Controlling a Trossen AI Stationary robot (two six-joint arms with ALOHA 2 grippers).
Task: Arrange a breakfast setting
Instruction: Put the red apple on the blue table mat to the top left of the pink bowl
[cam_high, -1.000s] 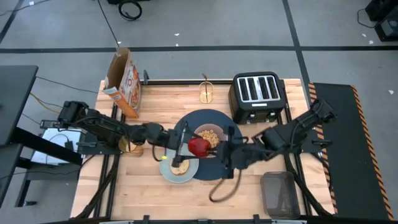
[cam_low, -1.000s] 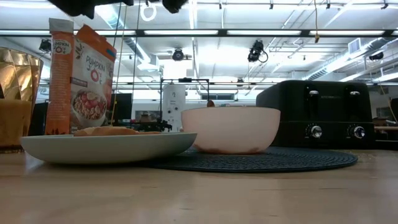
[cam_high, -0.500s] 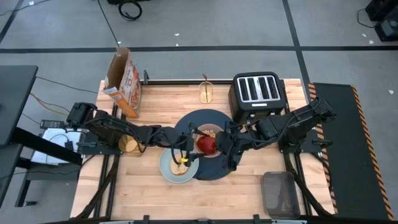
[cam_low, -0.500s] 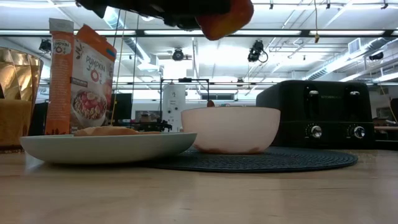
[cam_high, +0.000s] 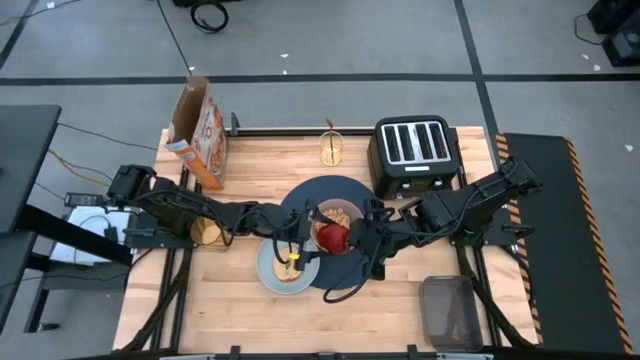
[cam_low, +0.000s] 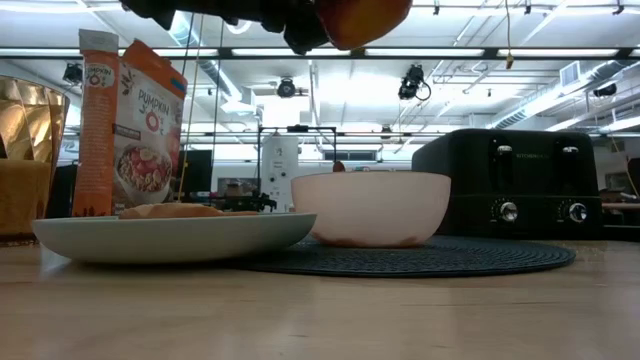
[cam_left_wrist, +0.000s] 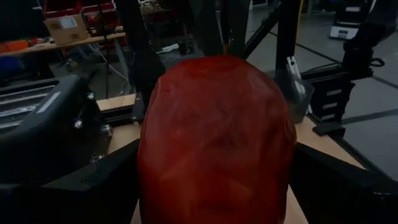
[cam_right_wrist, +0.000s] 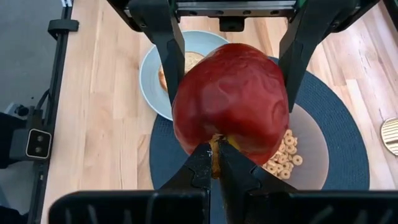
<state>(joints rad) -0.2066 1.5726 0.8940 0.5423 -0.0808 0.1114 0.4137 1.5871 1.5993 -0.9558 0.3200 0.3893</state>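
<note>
While the left tool (cam_right_wrist: 227, 62) grips the apple (cam_right_wrist: 231, 99) mid-frame above the bowl (cam_high: 336, 214), the shut right tool (cam_right_wrist: 216, 163) pinching its stem should release first.

A robotics lab or workshop, not a home. The wooden tabletop (cam_high: 250, 170) sits in a black metal frame on a grey concrete floor (cam_high: 330, 40) marked with dark tape lines, cables trailing across it. Behind the tabletop the low view shows an open industrial hall: long ceiling light strips (cam_low: 400, 52), ceiling-mounted cameras (cam_low: 410, 82), and more rigs. A shelf with boxes (cam_left_wrist: 65, 25) shows in the left wrist view.
</note>
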